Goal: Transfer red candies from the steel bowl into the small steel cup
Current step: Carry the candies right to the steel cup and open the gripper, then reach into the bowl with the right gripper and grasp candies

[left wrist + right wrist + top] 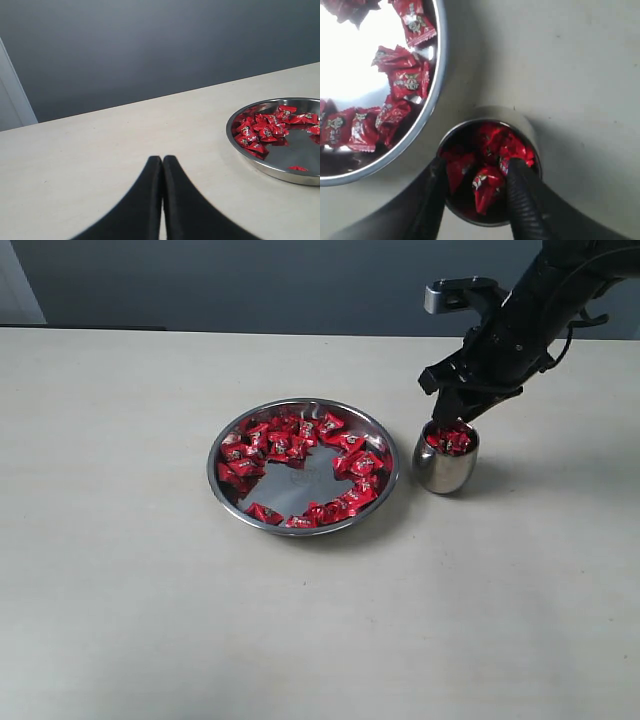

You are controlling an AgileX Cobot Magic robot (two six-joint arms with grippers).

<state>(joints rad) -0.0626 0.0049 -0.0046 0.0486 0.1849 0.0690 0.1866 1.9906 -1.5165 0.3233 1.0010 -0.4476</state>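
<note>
The steel bowl (214,478) sits mid-table with red candies (290,436) ringed around its bare, mirror-like bottom. To its right stands the small steel cup (445,472), filled near the brim with red candies (487,187). My right gripper (455,422) hangs just over the cup's mouth. In the right wrist view its jaws (477,165) stand open, one finger at each side of the cup's opening, and a candy lies loose between them without being pinched. The left gripper (162,160) is shut and empty, well above bare table to the left of the bowl (260,165).
The pale table (150,620) stretches wide in front of and to the left of the bowl. A dark grey wall (250,280) runs behind the table's far edge. The right arm's black links (545,310) reach in from the upper right.
</note>
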